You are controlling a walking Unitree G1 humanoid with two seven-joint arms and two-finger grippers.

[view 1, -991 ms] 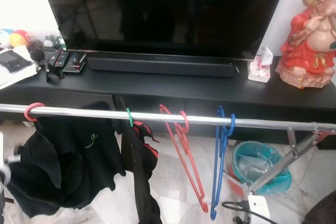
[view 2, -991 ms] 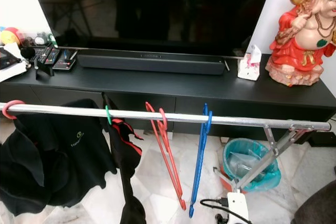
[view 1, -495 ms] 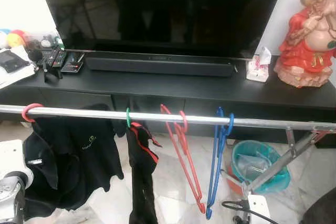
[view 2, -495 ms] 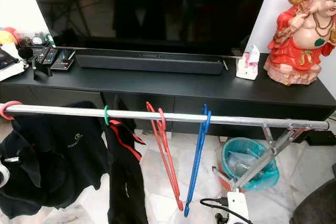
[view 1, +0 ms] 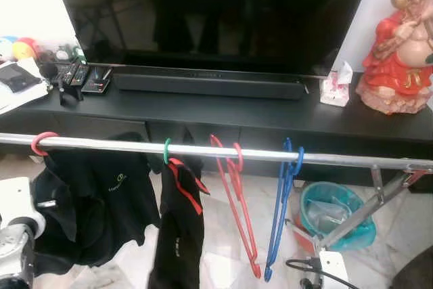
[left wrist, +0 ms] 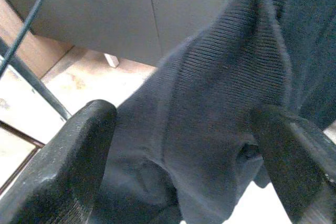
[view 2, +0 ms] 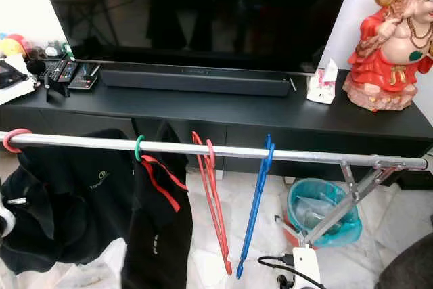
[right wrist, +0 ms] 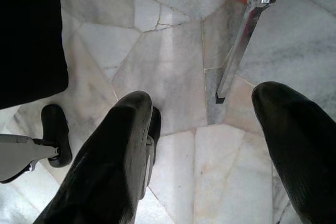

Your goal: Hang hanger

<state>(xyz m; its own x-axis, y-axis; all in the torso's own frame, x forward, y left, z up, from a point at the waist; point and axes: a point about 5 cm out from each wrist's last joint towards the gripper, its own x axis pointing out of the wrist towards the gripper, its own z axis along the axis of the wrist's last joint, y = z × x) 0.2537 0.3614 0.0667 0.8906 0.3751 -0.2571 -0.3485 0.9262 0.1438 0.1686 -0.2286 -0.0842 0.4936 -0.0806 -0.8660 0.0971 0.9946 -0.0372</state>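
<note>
So there's a silver rail (view 1: 203,150) running across in front of a black TV surface (view 1: 223,109), and four hangers hook onto it. Counting from the robot's left: one pink hanger (view 1: 42,143) carrying a black hoodie (view 1: 95,201), one green hanger (view 1: 166,150) carrying a black garment with red trim (view 1: 179,235), then one bare red hanger (view 1: 233,201) and one bare blue hanger (view 1: 281,214). The red and blue ones hang close together but apart, both tilted so their lower ends lean toward each other.

The left tool (left wrist: 194,145) sits low at the robot's left, right by the hoodie; its two black fingers (left wrist: 73,171) are spread wide with dark knit fabric lying between them, not pinched. The right tool (right wrist: 210,150) hangs over the marble floor (right wrist: 168,72), fingers apart and gripping nothing, with one leg of the rack (right wrist: 241,40) in front of it.

On the surface: one TV (view 1: 210,11), one soundbar (view 1: 206,86), one red figurine (view 1: 399,52), one tissue pack (view 1: 335,89), a few remotes (view 1: 78,76). One teal bin (view 1: 335,214) stands on the floor behind the rail.
</note>
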